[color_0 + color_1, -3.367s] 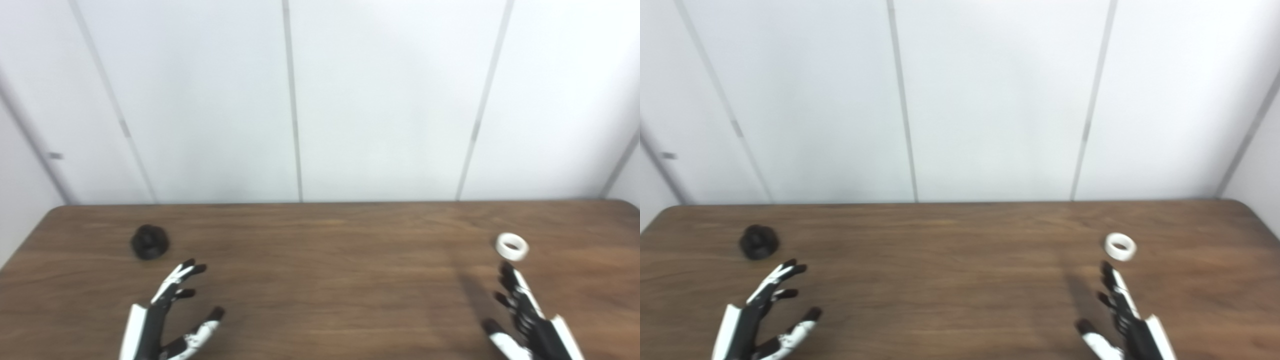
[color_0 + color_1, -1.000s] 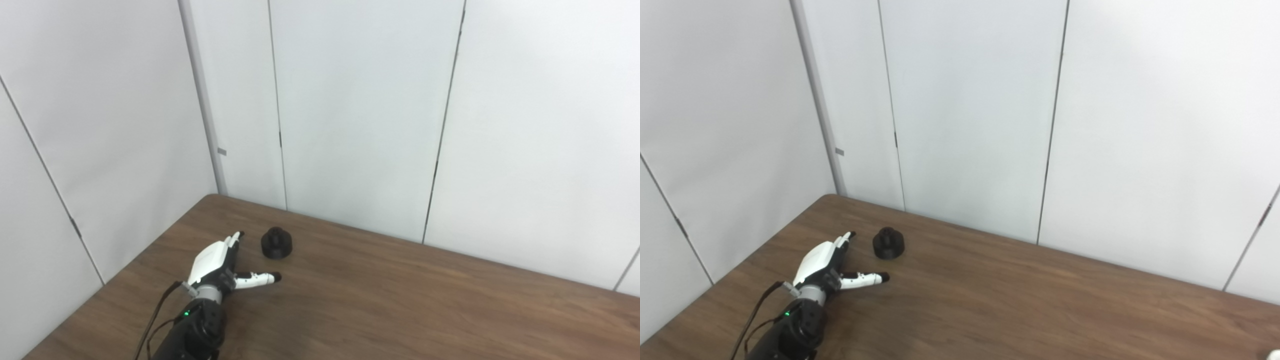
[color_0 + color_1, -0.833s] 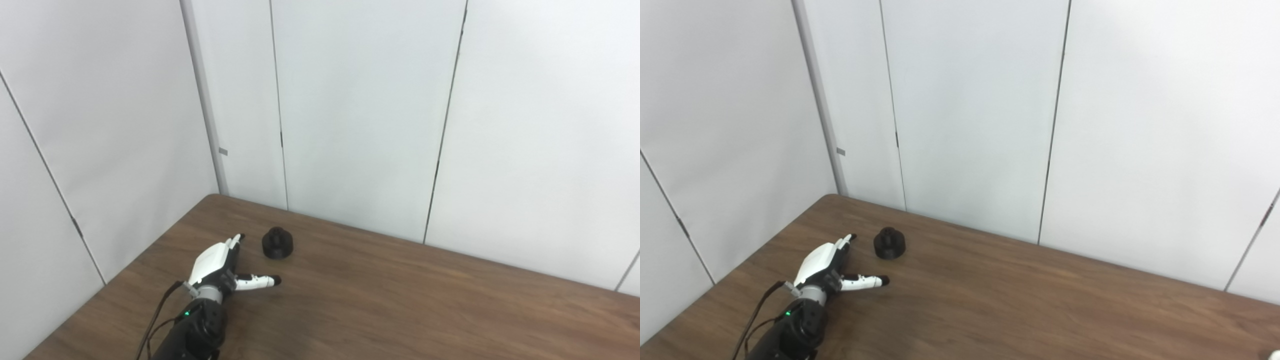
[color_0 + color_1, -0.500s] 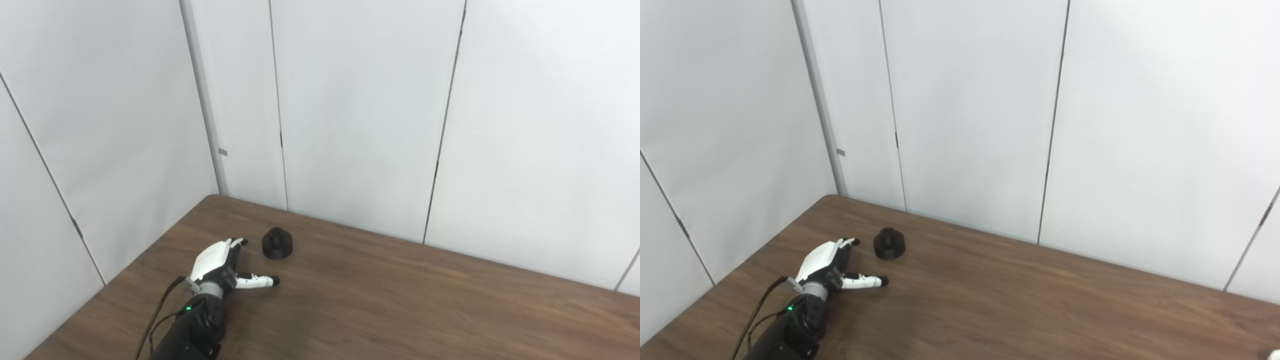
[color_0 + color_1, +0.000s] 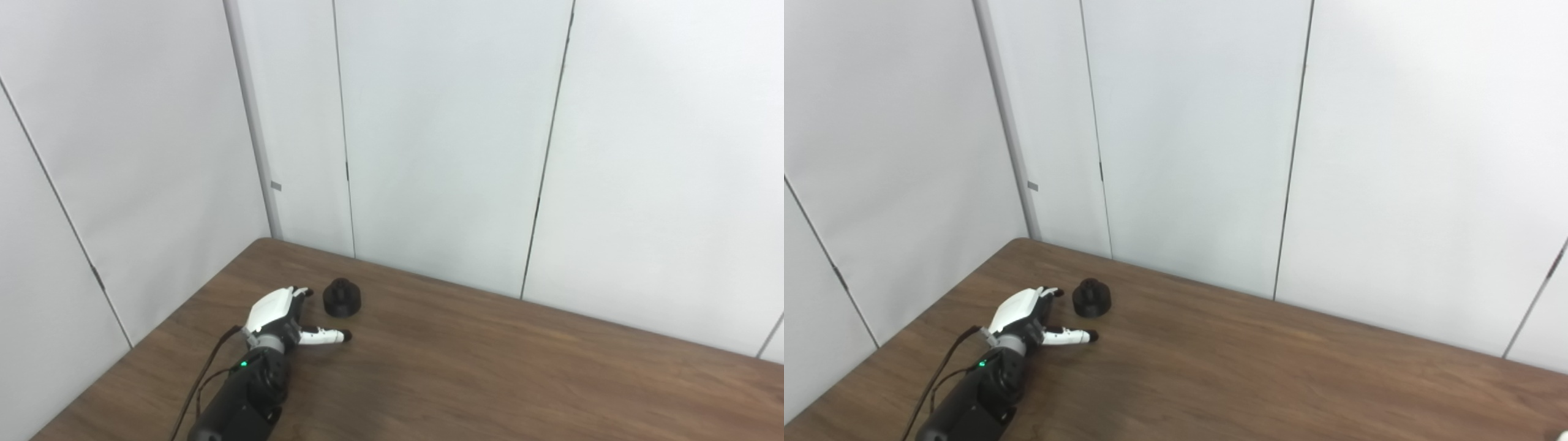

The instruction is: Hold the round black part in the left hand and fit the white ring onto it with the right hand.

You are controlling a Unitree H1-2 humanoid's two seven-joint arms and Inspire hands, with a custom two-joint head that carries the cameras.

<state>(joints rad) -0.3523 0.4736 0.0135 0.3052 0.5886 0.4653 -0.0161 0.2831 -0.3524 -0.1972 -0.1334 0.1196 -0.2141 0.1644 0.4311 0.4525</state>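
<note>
The round black part (image 5: 342,297) stands on the brown table near its far left corner. My left hand (image 5: 278,316) lies just to the left of it and a little nearer me, open, fingers reaching toward the part's left side and thumb (image 5: 324,335) stretched out in front of it, with a small gap between. Nothing is in the hand. At the bottom right corner of the right eye view a sliver of something white (image 5: 1557,435) shows; I cannot tell what it is. My right hand is out of view.
White wall panels (image 5: 429,135) stand close behind the table, and the table's left edge (image 5: 153,331) runs just beside my left arm (image 5: 236,404). A black cable (image 5: 199,383) trails along the forearm. Bare wood (image 5: 520,373) stretches to the right.
Over the last second my left hand has slid forward and right, closer to the black part, with its fingers curling a little. Since 3.4 s ago the camera has swung left.
</note>
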